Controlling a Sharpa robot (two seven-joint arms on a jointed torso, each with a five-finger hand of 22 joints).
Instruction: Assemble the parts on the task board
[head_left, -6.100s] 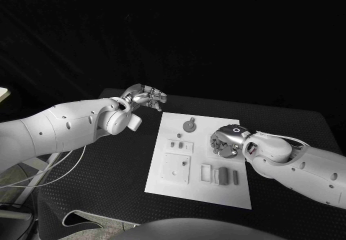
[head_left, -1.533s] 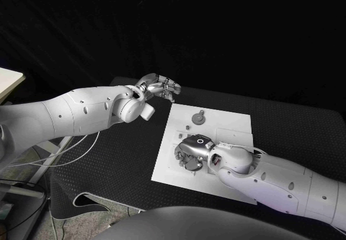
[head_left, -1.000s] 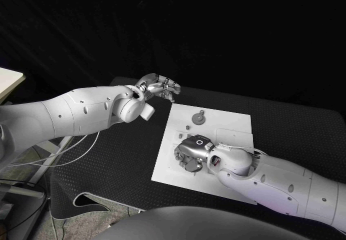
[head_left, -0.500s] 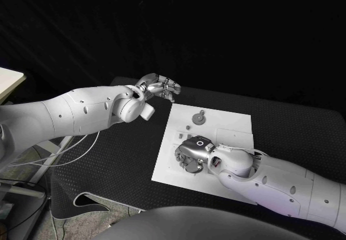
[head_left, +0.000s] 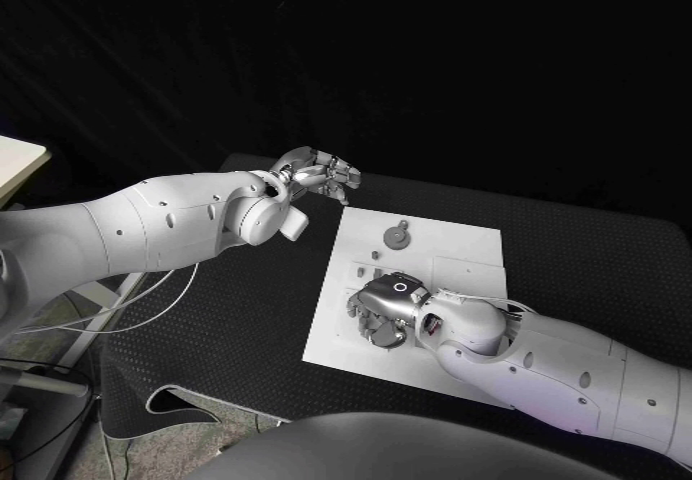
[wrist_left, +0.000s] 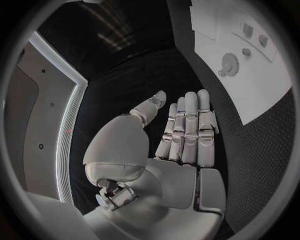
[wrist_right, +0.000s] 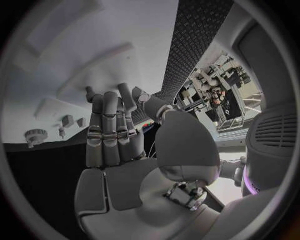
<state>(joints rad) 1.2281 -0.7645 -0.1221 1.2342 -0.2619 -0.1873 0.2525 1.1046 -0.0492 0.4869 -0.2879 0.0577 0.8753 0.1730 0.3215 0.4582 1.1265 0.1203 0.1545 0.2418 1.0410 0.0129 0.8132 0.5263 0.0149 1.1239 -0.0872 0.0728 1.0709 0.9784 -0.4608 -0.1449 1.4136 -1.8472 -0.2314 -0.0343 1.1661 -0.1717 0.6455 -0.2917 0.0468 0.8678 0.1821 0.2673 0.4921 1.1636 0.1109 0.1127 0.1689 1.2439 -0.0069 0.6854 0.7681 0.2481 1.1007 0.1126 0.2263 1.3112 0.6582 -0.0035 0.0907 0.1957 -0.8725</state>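
Observation:
The white task board (head_left: 450, 243) lies mid-table. A gear-shaped part (head_left: 395, 237) sits at its far end, and small parts (head_left: 369, 264) lie just beyond my right hand (head_left: 382, 312). That hand hovers low over the board's near-left area, fingers pointing down at it. In the right wrist view the right hand (wrist_right: 112, 135) has straight fingers with a small peg between thumb and fingertips, their tips close to the board (wrist_right: 75, 45). My left hand (head_left: 320, 172) floats off the board's far-left corner. The left wrist view shows this left hand (wrist_left: 184, 135) flat and empty.
The black table (head_left: 260, 310) extends widely around the board. A raised square plate (head_left: 464, 270) sits on the board right of my right hand. The left wrist view shows the board (wrist_left: 269, 85) with the gear (wrist_left: 230, 63) and small pieces (wrist_left: 248, 31).
The camera view has shifted. My right hand has crossed from the board's right side to its near-left area and has hardly moved in the last second. The left hand stays put.

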